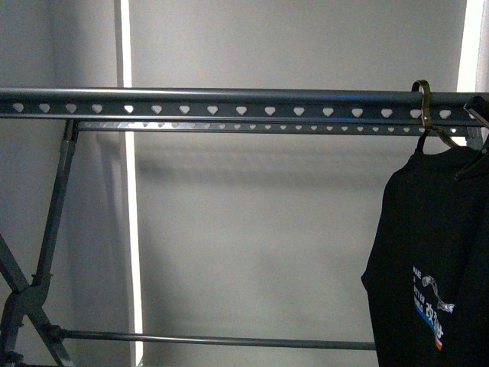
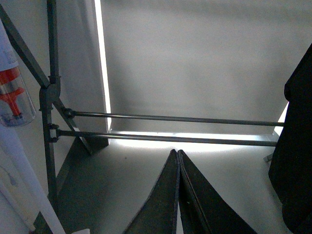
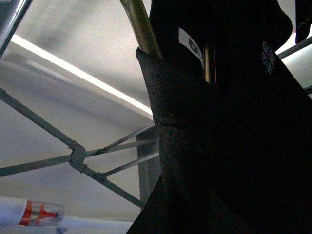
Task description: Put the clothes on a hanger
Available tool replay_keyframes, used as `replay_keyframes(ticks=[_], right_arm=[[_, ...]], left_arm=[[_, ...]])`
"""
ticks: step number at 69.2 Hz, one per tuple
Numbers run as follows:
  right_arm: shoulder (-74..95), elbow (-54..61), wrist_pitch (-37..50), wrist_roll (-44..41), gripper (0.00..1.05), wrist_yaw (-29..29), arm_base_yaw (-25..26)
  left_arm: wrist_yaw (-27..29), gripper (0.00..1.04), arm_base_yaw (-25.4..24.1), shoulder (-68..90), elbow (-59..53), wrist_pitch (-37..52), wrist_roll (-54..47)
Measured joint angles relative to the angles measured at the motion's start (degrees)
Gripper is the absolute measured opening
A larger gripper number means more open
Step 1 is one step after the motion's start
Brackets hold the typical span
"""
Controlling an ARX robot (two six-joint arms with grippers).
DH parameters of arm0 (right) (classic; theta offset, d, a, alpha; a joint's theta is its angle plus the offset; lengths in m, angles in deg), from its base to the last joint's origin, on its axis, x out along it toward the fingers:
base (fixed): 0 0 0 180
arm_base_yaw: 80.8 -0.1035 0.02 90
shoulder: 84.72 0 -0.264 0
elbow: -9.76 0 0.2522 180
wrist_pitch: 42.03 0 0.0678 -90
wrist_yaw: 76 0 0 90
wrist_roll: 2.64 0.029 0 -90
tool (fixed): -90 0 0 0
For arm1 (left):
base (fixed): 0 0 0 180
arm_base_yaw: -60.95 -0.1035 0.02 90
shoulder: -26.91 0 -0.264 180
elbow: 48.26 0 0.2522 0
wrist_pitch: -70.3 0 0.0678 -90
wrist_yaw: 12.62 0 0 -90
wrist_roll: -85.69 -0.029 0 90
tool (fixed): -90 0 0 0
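The black T-shirt (image 1: 432,252) with its white chest print hangs at the far right of the front view. Its brass-toned hook (image 1: 422,98) lies over the top bar of the grey rack (image 1: 229,103), which has a row of heart-shaped holes. My right gripper is shut on the shirt. Only a dark piece of it shows at the right edge (image 1: 477,113). In the right wrist view the shirt (image 3: 234,122) fills the right part of the picture and hides the fingers, and the brass hanger (image 3: 141,27) enters its collar. My left gripper (image 2: 177,153) is shut and empty, low before the rack's lower bars (image 2: 170,118).
The rack's crossed legs stand at the left (image 1: 34,290), with a low rail (image 1: 214,339) between them. A clear bottle with red marking (image 2: 12,92) is beside the left leg. The shirt's edge shows in the left wrist view (image 2: 297,146). A plain grey wall is behind.
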Motion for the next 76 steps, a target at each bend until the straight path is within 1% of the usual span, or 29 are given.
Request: replay_keyframes(ticks=[16, 19, 21, 22, 25, 26, 30, 38, 44, 46, 49, 54, 56, 58, 60, 63, 65, 74, 76], right_arm=[[0.02, 4.17, 2.71, -0.37, 0.06, 0.04, -0.11], [0.00, 4.85, 3.61, -1.14, 0.14, -0.28, -0.11], [-0.31, 6.05, 5.33, -2.23, 0.23, -1.01, -0.15], [-0.92, 7.45, 6.67, -3.04, 0.30, -1.40, -0.15], [-2.40, 10.21, 9.62, -3.98, 0.40, -1.27, -0.09], [-3.34, 11.69, 10.97, -4.33, 0.46, -1.03, 0.04], [-7.19, 16.44, 15.19, -5.14, 0.60, -1.16, 0.46], [-15.37, 25.55, 23.91, -7.56, 0.79, -1.53, 1.31], [-25.81, 37.66, 33.64, -10.82, 0.96, -3.80, 1.68], [-29.35, 41.62, 36.44, -11.93, 0.99, -4.57, 1.68], [-35.56, 48.48, 40.70, -14.08, 0.97, -5.33, 1.51], [-48.06, 61.31, 46.95, -18.67, 0.97, -9.18, 0.42], [-54.10, 66.47, 47.69, -21.27, 0.97, -11.34, -0.35], [-58.53, 69.42, 46.45, -23.15, 0.96, -12.52, -0.90], [-63.93, 70.93, 39.19, -26.84, 0.89, -14.64, -1.75], [-67.95, 71.84, 32.89, -29.03, 0.82, -15.67, -2.47], [-70.84, 73.18, 28.98, -30.91, 0.75, -16.39, -3.08], [-73.72, 78.58, 27.80, -33.24, 0.52, -18.21, -4.72], [-74.42, 79.97, 27.85, -33.48, 0.45, -18.95, -5.31]], left_arm=[[0.00, 0.04, 0.00, -6.95, -2.47, -4.39, -0.11], [0.02, 0.04, 0.00, -8.44, -2.91, -5.46, -0.11], [0.02, 0.04, 0.00, -9.77, -3.23, -6.43, -0.13], [0.02, 0.04, 0.00, -10.84, -3.45, -7.26, -0.13], [0.02, 0.04, 0.00, -11.63, -4.63, -6.12, -0.13], [0.00, 0.04, 0.00, -11.98, -4.92, -6.21, -0.13], [0.02, 0.04, 0.00, -13.68, -4.94, -7.56, -0.15], [0.02, 0.04, 0.00, -17.05, -4.96, -10.60, -0.15], [0.02, 0.04, 0.00, -19.65, -4.96, -13.14, -0.15], [0.04, 0.04, 0.00, -20.35, -4.96, -13.88, -0.15], [0.02, 0.04, 0.00, -21.57, -4.96, -15.06, -0.15], [0.02, 0.04, 0.00, -23.61, -4.96, -17.00, -0.15], [0.04, 0.04, 0.00, -24.44, -4.96, -17.84, -0.15], [0.04, 0.04, 0.00, -25.00, -4.96, -18.40, -0.15], [0.02, 0.04, 0.00, -25.75, -4.96, -19.19, -0.15], [0.02, 0.04, 0.00, -26.47, -4.96, -19.89, -0.15], [0.02, 0.04, 0.00, -27.17, -4.96, -20.55, -0.15], [0.02, 0.04, 0.00, -29.18, -4.96, -22.60, -0.15], [0.02, 0.04, 0.00, -29.68, -4.96, -23.15, -0.15]])
